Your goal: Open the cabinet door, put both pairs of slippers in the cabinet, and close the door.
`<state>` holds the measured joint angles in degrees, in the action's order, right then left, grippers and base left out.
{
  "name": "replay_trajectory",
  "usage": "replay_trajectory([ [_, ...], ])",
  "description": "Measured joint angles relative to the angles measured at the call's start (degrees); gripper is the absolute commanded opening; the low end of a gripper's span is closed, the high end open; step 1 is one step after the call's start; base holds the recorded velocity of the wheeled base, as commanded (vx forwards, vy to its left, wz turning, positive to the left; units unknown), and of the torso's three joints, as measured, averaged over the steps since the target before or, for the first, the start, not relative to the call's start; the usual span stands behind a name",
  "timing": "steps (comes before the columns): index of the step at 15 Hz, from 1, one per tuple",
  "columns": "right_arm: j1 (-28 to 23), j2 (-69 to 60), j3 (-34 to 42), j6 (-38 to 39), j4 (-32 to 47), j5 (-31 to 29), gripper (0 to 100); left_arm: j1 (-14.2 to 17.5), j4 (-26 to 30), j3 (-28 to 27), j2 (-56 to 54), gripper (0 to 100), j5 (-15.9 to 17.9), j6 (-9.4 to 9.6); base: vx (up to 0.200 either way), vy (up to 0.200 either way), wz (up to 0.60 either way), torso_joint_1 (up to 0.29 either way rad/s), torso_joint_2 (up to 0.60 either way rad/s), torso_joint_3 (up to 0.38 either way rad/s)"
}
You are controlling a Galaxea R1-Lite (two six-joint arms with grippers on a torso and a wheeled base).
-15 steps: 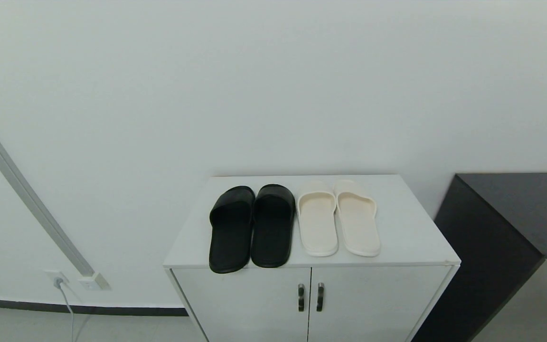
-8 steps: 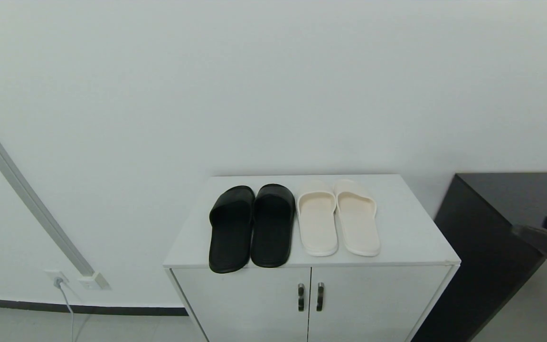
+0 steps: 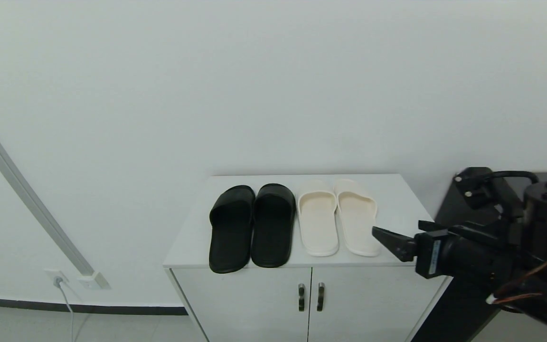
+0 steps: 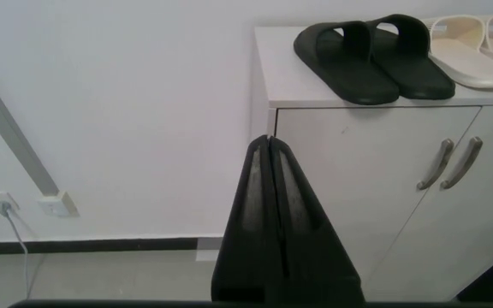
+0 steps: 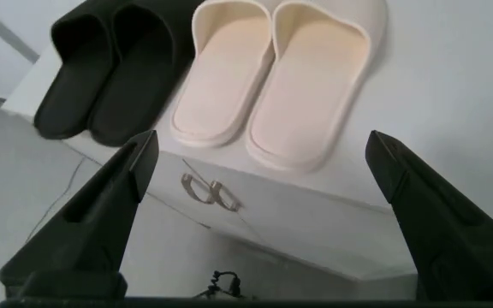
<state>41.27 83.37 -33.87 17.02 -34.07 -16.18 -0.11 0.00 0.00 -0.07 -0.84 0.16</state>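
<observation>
Atop cabinet [image 3: 192, 233], slippers [image 3: 317, 223] toes toward wall [image 3: 273, 95].

Cabinet [image 3: 193, 237] bottom cropped; interior hidden, doors [image 3: 249, 308] seemingly shut.

Cabinet [image 3: 190, 237]: smooth white board, laminate look, low sheen on top and doors. Handles [image 4: 439, 162]: grey metal, satin, with a slight highlight along the edge. Black slippers [image 3: 273, 228]: moulded rubbery foam or plastic, matt; I can't make out any footbed texture. Cream slippers [image 3: 318, 223]: same moulded stuff, smooth, matt. My right claw [image 5: 259, 150]: hard black plastic fingers, matt. My left claw [image 4: 270, 171]: same black plastic, faint sheen down the finger faces. Wall [image 3: 273, 95]: flat white paint, matt. Dark unit [image 3: 447, 313]: dark board, matt.
</observation>
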Motion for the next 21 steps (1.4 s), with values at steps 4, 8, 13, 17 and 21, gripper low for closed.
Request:
replay_trajectory([
  [4, 2.34, 12.17, -9.05, 1.05, -2.90, -8.64, 100, 0.00, 0.00, 0.00, 0.00, 0, 0.00, 0.00, 0.000, 0.000, 0.00, 0.000, 0.00, 0.000],
  [8, 2.65, 21.76, -17.24, 0.72, -3.39, -13.46, 100, 0.04, 0.00, 0.00, 0.00, 0, -0.02, 0.00, 0.000, 0.000, 0.00, 0.000, 0.00, 0.000],
  [13, 1.78, 30.68, -26.05, -0.33, -3.28, -16.99, 100, 0.00, 0.00, 0.00, 0.00, 0, 0.00, -0.02, 0.000, 0.000, 0.00, 0.000, 0.00, 0.000],
  [17, 0.55, 35.62, -30.90, -2.40, -3.18, -17.24, 100, 0.04, 0.00, 0.00, 0.00, 0, -0.02, 0.00, 0.000, 0.000, 0.00, 0.000, 0.00, 0.000],
  [21, -0.98, 39.29, -35.38, -3.04, -2.33, -17.29, 100, 0.01, 0.00, 0.00, 0.00, 0, -0.02, -0.06, 0.000, 0.000, 0.00, 0.000, 0.00, 0.000],
])
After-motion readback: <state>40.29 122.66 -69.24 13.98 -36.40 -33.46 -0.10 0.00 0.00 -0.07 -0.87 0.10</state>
